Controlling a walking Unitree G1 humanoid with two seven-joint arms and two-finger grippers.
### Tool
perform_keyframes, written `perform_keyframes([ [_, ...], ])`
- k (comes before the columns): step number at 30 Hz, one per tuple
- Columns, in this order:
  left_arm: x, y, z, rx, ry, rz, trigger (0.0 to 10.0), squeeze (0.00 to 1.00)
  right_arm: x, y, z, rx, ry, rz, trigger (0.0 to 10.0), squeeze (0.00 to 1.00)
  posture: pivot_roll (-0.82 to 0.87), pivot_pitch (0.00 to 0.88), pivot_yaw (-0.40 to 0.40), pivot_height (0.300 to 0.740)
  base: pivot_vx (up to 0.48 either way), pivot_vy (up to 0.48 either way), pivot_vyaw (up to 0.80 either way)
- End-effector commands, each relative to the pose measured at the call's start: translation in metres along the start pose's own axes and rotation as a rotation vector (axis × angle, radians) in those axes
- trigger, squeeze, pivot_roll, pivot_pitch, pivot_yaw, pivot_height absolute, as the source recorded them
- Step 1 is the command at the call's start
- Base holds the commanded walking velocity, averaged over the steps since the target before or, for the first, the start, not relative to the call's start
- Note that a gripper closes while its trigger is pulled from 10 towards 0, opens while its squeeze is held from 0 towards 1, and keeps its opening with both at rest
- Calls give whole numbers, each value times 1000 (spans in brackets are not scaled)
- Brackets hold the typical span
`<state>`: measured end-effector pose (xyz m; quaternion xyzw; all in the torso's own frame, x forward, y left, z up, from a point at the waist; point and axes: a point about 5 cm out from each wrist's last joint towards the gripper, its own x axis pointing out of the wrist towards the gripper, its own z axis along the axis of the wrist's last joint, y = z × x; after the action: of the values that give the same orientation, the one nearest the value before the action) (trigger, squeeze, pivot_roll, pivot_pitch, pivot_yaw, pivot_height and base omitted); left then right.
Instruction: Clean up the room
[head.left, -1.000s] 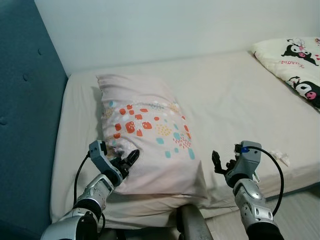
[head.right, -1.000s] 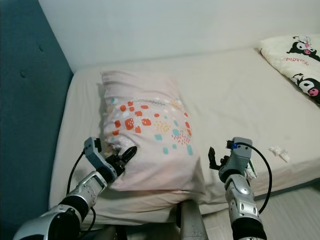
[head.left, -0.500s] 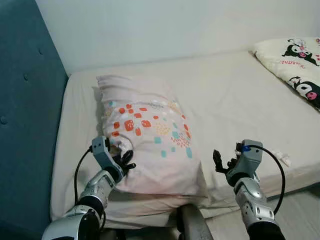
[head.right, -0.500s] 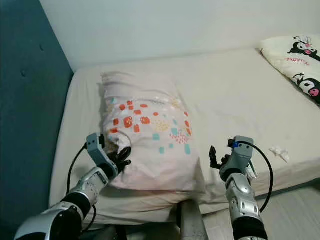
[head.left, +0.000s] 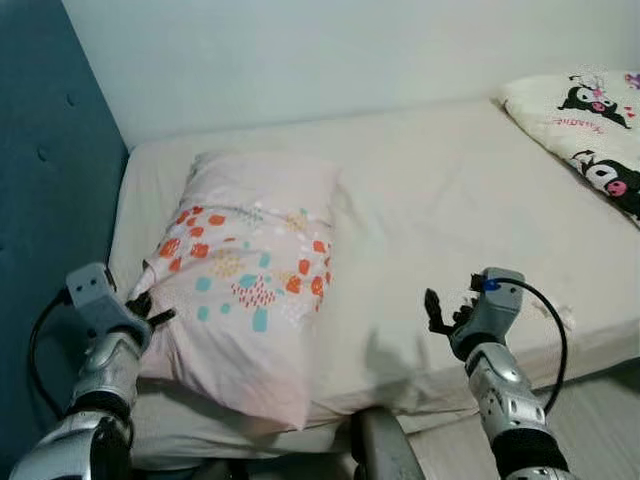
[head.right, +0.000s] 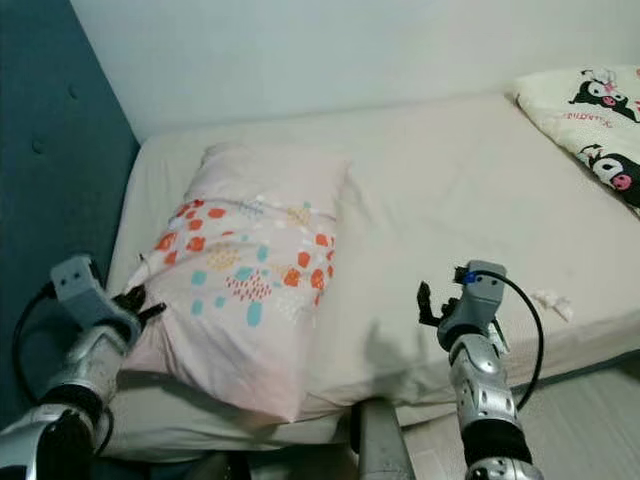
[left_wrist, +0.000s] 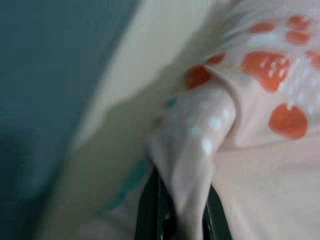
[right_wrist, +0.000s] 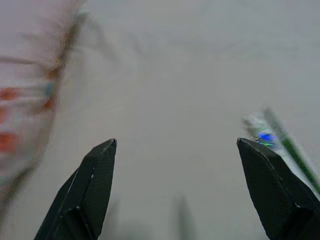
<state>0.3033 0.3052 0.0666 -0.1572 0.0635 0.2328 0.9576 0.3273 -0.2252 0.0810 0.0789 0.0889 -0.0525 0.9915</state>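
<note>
Pink pillow (head.left: 250, 290) side edge pinched, hiding left gripper (head.left: 150, 308) tips | right gripper (head.left: 437, 312) wide, empty | 2nd pillow (head.left: 585, 135) cut off

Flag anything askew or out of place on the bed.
The patterned pillow lies skewed, its near corner hanging over the mattress edge, with the left gripper pinching its left side edge. A small crumpled white scrap lies near the front edge, right side.

You had the pale pink pillow (head.left: 250, 300), dotted orange and teal, lying slanted on the bed's (head.left: 450, 230) left side, its left side edge bunched, its near end overhanging the mattress edge.
</note>
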Motion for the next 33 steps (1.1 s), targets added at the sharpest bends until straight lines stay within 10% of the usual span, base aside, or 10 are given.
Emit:
perform_keyframes([
  [1, -10, 45, 24, 13, -110, 188, 0, 0, 0, 0, -6, 7, 30, -1, 10000, 0, -95, 144, 19, 605, 0, 0, 0],
  [11, -85, 94, 30, 96, -129, 379, 0, 0, 8, 12, -3, -9, 44, 53, 10000, 0, -10, 143, -3, 605, 0, 0, 0],
  [18, -171, 114, -29, 120, 200, 383, 0, 0, 15, 24, -1, -16, 53, 97, 10000, 0, 37, 135, -8, 605, 0, 0, 0],
  [23, -200, 85, -64, 11, 552, 135, 0, 0, 17, 28, -1, -16, 52, 110, 10000, 0, 36, 130, -1, 605, 0, 0, 0],
  [30, -184, 47, -53, -81, 509, -6, 0, 0, 17, 25, -1, -9, 49, 99, 10000, 0, 19, 134, 11, 605, 0, 0, 0],
  [31, -169, 22, -42, -145, 426, -98, 4196, 0, 16, 23, -3, -8, 50, 93, 10000, 0, 17, 135, 11, 605, 0, 0, 0],
  [32, -169, 22, -42, -145, 426, -98, 4196, 0, 16, 23, -3, -8, 50, 93, 10000, 0, 17, 135, 11, 605, 0, 0, 0],
  [33, -154, -3, -27, -197, 334, -194, 10000, 0, 14, 21, -5, -8, 51, 87, 10000, 0, 4, 135, 14, 605, 0, 0, 0],
])
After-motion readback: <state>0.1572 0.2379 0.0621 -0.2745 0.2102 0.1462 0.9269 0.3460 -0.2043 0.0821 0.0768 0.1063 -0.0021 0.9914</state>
